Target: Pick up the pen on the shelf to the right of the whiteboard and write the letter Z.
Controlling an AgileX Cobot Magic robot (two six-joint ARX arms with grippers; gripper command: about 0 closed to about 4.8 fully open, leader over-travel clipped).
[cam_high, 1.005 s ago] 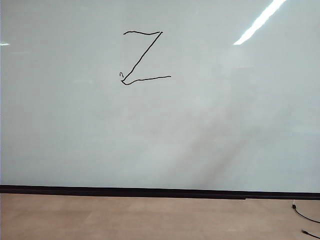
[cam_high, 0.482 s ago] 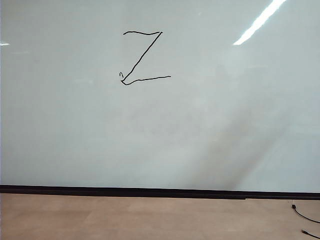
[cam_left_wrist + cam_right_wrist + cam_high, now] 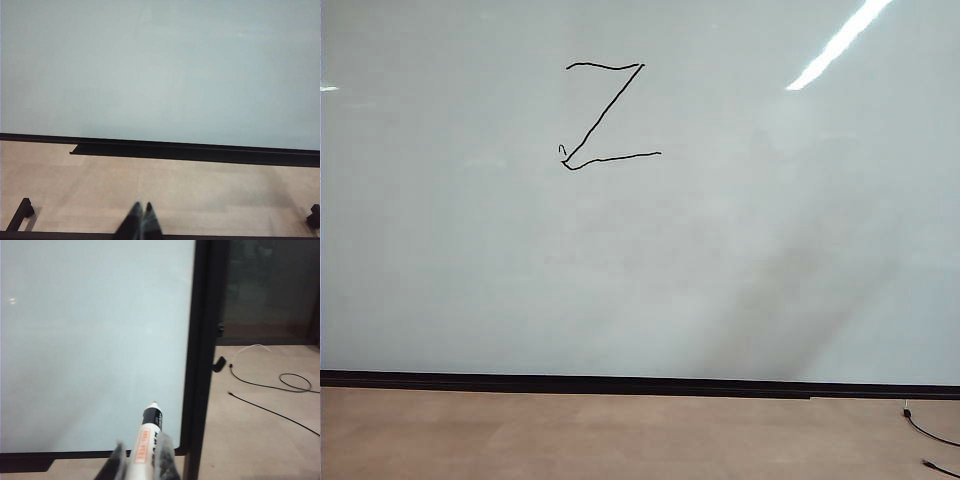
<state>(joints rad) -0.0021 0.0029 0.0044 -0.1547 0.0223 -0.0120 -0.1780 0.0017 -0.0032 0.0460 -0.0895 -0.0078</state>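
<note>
Whiteboard (image 3: pixel 740 250) fills pretty much the whole exterior view, glossy pale grey-white with a dark strip along its lower edge and a ceiling light glare streak (image 3: pixel 840 42) up in the top right. Below it is tan floor (image 3: pixel 570 435), with a bit of black cable (image 3: pixel 930 430) in the lower right corner.

Letter Z (image 3: pixel 608 115) is drawn in thin black, slightly wavy strokes in the upper left-center of the board, with a small hook at its lower-left corner.

Neither arm shows in the exterior view. In the left wrist view the left pincer (image 3: pixel 140 220) sits low over the floor, facing the board's bottom edge and a black tray shelf (image 3: pixel 150 150) there, its 2 fingers pressed together with nothing between them.

In the right wrist view the right pincer (image 3: pixel 140 460) is clamped on the pen (image 3: pixel 145 437), a white marker with an orange label and a black band near its tip. The tip points toward the board's right edge, near the dark frame (image 3: pixel 202 355). More cables (image 3: pixel 280 385) lie on the floor past the frame.
</note>
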